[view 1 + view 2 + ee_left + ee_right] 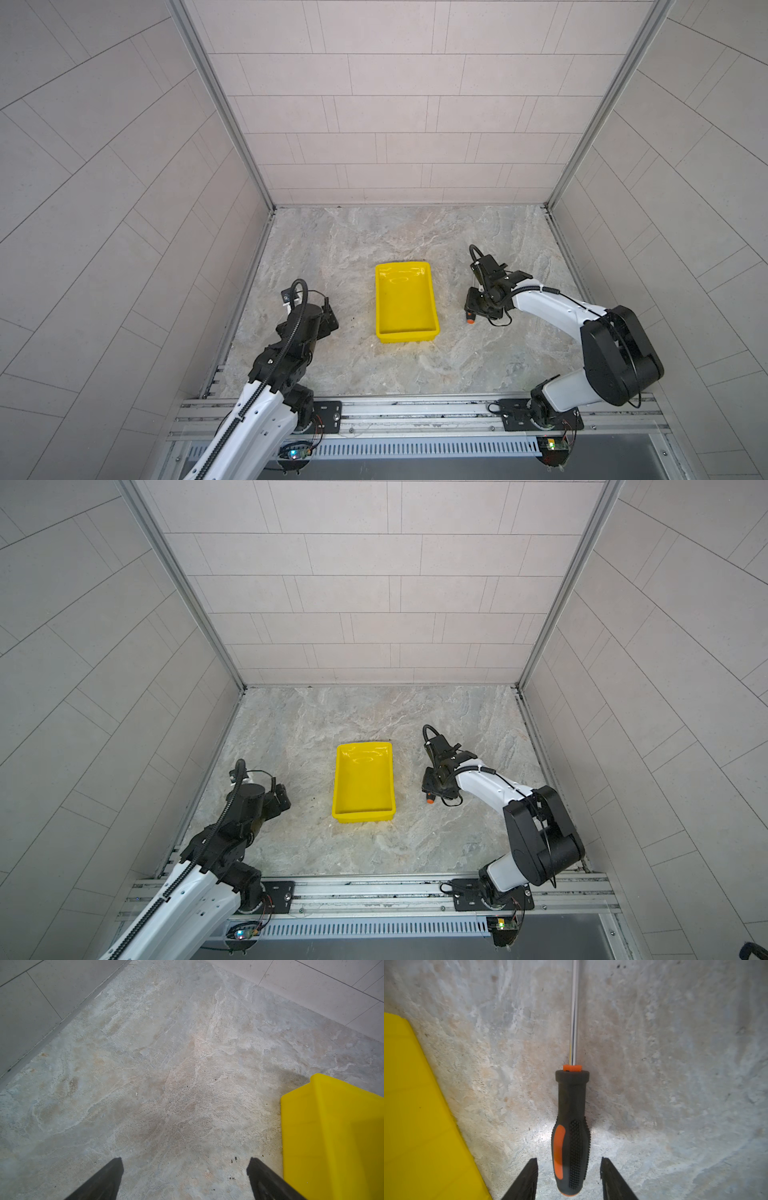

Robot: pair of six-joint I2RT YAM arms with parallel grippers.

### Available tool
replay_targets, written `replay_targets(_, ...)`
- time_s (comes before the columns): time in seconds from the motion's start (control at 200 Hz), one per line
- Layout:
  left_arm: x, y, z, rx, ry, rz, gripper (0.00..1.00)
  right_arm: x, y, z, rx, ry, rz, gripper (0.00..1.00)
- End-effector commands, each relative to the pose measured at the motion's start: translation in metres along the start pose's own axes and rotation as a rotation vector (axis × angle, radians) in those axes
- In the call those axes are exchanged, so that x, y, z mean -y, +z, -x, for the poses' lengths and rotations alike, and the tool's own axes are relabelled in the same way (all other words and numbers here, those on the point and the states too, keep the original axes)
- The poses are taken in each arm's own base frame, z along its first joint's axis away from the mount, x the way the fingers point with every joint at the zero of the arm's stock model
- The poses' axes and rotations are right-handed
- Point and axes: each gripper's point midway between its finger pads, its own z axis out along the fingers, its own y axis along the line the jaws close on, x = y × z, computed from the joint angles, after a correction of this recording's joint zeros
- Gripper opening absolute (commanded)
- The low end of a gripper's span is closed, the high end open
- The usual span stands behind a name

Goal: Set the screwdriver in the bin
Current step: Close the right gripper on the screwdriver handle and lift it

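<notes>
- Early stage, by the look of it: approach made, grasp not yet closed, nothing lifted.
- On the desk (332, 249), to the right of the bin (405, 299) in both top views, near it but apart from its wall: the screwdriver (470, 320). Lying flat, mostly hidden from above under the right arm (548, 303), with only the orange butt poking out on the near side.
- In the right wrist view: the screwdriver (570, 1130) with black handle and orange inlay lined up between the right jaws, thin shaft running straight away from the camera, a slab of the bin (415, 1115) off to one side.
- Right jaws spread, one on each side of the butt end of the handle, with a strip of bare desk showing on both sides. No contact to be made out, so no pinch.
- Left jaws spread wide as well, with nothing between them but stone, low over the desk just beside the bin (332, 1136). Left arm (259, 405) on the far side from the tool, seemingly no part in this step.
- Bin (363, 779) open side up, floor bare, no contents visible in either top view.
- Left to do, judged from this: squeeze on the handle, lift clear of the desk, carry across over the rim, release inside.
- Likely snags: a rounded handle prone to rolling under an uneven squeeze, and a long shaft to be kept above the rim on the way over.
</notes>
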Motion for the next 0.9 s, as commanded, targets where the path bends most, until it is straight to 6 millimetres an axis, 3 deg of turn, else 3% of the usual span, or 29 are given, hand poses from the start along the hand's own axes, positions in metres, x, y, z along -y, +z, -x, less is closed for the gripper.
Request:
replay_targets(0.0, 0.000, 0.003, -0.004, -0.005, 0.017, 0.001, 1.00, 0.002, 0.005, -0.002, -0.008, 0.015, -0.023, 0.49)
replay_targets(0.455, 0.001, 0.003, -0.004, -0.009, 0.020, -0.003, 1.00, -0.001, 0.026, -0.007, -0.054, -0.017, -0.071, 0.40)
replay_targets(0.615, 0.000, 0.003, -0.005, -0.009, 0.020, -0.001, 1.00, 0.003, 0.025, -0.006, -0.038, -0.020, -0.092, 0.38)
replay_targets(0.765, 0.001, 0.004, -0.005, -0.012, 0.021, -0.002, 1.00, 0.006, 0.023, -0.004, -0.025, -0.024, -0.105, 0.25)
replay_targets(0.896, 0.001, 0.004, -0.006, -0.014, 0.022, -0.004, 1.00, 0.008, 0.020, -0.011, -0.017, -0.012, -0.097, 0.23)
